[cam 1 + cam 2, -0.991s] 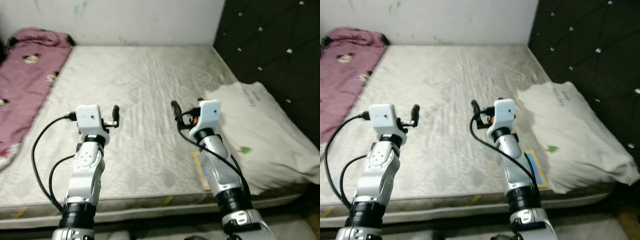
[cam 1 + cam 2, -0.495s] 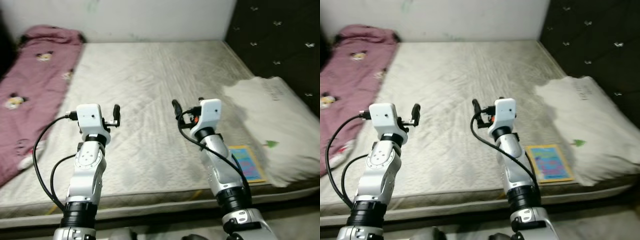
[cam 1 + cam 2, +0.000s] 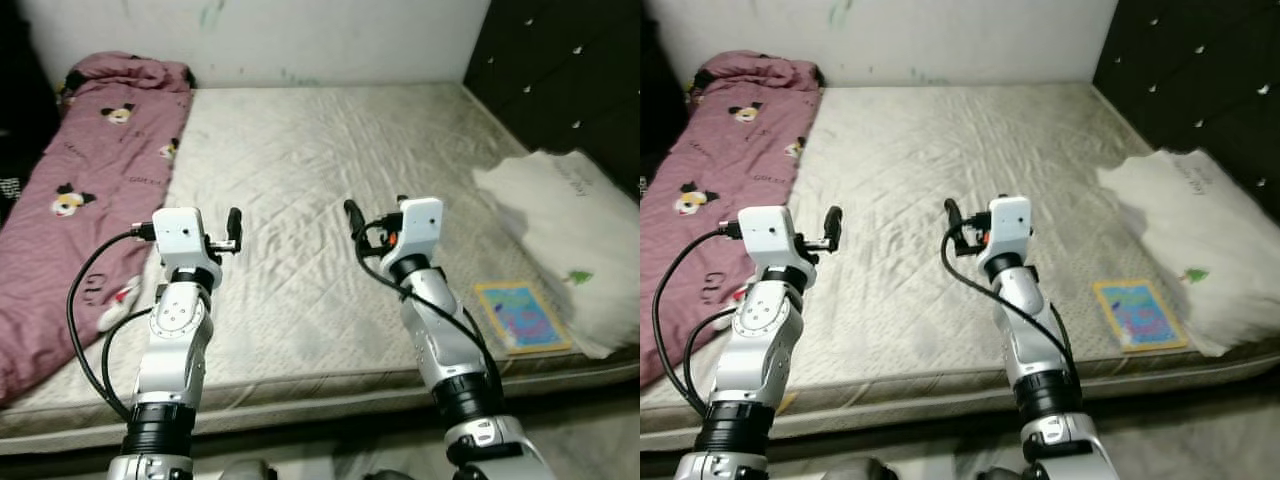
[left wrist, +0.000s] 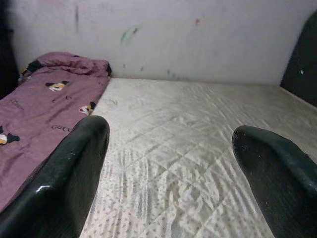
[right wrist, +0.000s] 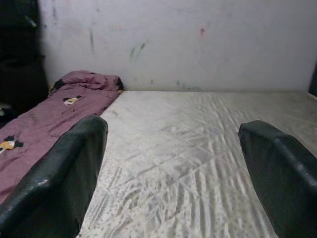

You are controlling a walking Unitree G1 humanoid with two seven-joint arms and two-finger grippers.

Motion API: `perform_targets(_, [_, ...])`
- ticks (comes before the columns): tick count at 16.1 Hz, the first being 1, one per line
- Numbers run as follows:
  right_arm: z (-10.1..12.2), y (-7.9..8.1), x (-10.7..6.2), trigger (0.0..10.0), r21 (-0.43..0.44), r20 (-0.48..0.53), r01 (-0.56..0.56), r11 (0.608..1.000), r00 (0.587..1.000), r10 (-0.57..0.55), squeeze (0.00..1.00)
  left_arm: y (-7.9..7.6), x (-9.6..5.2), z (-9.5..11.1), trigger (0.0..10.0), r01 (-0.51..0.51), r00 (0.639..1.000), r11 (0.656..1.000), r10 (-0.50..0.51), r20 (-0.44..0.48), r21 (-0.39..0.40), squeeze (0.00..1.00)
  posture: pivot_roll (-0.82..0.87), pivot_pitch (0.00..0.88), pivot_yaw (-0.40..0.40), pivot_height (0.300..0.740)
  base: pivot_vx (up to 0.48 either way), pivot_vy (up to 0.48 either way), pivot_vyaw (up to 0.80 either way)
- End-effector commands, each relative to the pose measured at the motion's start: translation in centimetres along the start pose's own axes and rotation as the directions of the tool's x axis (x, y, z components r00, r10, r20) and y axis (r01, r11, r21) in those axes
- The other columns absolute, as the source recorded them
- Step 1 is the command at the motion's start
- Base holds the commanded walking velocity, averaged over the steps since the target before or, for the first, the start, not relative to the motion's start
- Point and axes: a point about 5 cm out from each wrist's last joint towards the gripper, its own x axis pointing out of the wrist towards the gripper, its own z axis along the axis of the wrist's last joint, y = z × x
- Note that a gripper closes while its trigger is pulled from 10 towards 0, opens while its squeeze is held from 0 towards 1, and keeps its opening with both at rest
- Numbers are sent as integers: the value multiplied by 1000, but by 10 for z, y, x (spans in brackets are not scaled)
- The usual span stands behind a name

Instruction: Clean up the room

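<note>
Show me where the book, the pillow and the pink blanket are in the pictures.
book (image 3: 522, 316): left eye view, middle of its cover.
pillow (image 3: 570, 235): left eye view, middle of its white top.
pink blanket (image 3: 730, 145): right eye view, its flat middle part.

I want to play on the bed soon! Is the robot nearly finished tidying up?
Not yet. Nothing looks put away so far. Both grippers, left and right, are open and hold nothing above the mattress. Left to tidy: the book near the mattress edge, the pillow and the rumpled blanket.
</note>
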Motion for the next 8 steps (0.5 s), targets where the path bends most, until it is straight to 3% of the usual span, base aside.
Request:
perform_targets(1, [-3, -11, -3, 10000, -12, -19, 31, 999, 999, -31, 0, -9, 2, 1, 10000, 25, 1000, 1000, -25, 0, -14, 0, 75, 0, -11, 740, 0, 480, 0])
perform_targets(7, [-4, -11, -2, 10000, -18, -29, 32, 999, 999, -33, 0, -9, 2, 3, 10000, 23, 1000, 1000, -23, 9, -21, 0, 75, 0, -13, 740, 0, 480, 0])
perform_targets(8, [-5, -11, -1, 10000, -20, -36, 33, 999, 999, -33, 0, -8, 1, 9, 10000, 28, 997, 1000, -29, 67, 10, 0, 75, 0, -13, 740, 0, 0, 0])
